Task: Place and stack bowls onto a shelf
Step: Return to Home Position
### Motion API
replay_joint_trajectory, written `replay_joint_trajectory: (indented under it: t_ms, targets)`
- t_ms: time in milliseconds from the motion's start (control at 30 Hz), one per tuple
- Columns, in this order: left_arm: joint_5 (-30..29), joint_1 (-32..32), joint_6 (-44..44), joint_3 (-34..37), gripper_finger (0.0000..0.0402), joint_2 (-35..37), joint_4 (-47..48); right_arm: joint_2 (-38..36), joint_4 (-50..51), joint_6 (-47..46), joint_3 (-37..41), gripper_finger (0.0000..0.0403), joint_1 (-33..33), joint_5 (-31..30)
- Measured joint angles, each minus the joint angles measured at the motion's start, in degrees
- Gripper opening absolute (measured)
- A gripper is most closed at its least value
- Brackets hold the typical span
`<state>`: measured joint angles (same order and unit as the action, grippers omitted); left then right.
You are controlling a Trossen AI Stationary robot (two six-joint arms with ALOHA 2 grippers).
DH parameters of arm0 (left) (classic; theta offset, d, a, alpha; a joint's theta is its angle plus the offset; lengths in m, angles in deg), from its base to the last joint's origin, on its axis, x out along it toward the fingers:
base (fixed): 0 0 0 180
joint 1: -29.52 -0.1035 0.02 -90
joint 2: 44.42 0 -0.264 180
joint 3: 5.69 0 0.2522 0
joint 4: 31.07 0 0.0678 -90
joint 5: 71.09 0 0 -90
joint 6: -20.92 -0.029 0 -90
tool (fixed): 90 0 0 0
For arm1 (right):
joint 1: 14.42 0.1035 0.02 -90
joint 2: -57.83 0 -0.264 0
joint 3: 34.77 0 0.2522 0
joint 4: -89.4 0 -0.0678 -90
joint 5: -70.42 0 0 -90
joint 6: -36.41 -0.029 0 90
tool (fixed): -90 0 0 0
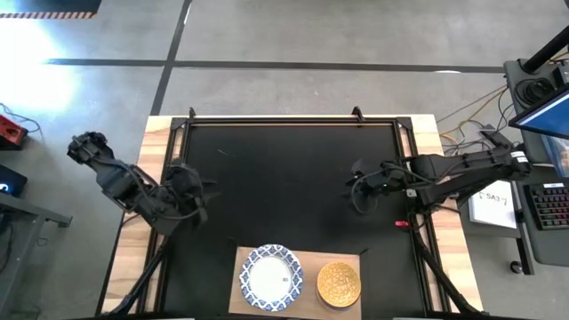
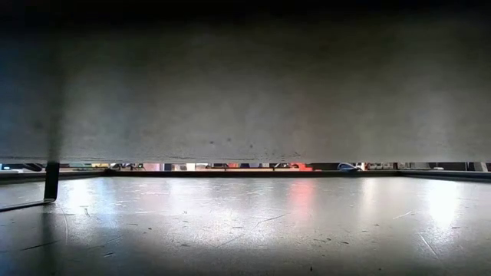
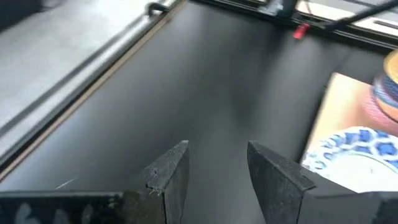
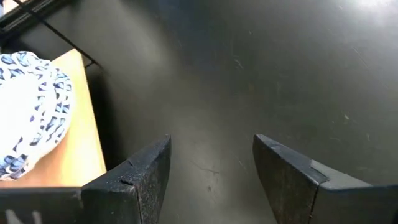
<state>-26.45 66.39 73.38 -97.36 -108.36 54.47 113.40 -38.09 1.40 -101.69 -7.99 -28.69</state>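
Observation:
A light-wood shelf board [image 1: 356,264] lies at the near edge of the black mat. On it stand a white bowl with a blue patterned rim [image 1: 271,277] and a yellow-gold bowl [image 1: 339,284] to its right. In the left wrist view the white bowl [image 3: 364,152] and the stacked small bowls [image 3: 388,90] show at the edge, on the board [image 3: 333,109]. My left gripper [image 3: 217,165] is open over the mat's left side [image 1: 197,197]. My right gripper [image 4: 211,158] is open over the mat's right side [image 1: 356,187], with the white bowl [image 4: 31,106] off to one side.
The black mat [image 1: 293,178] spreads wide and bare between the two arms. A black metal frame [image 1: 293,118] borders it, with wooden table edges [image 1: 160,133] outside. A red clip [image 1: 402,223] sits by the right rail. The low view shows the mat surface [image 2: 245,222].

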Motion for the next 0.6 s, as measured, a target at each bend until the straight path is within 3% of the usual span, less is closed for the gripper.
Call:
replay_joint_trajectory:
  t_ms: [267, 600]
  targets:
    - [-6.78, 1.83, 7.20, 3.63, 0.0145, 3.04, 5.97, -8.91, -7.48, -1.04, 10.62, 0.0212, 0.02, 0.00]
    - [-6.71, 1.83, 16.78, 14.00, 0.0145, 8.11, 5.25, -16.92, -16.51, 3.11, 20.79, 0.0212, 0.08, 0.37]
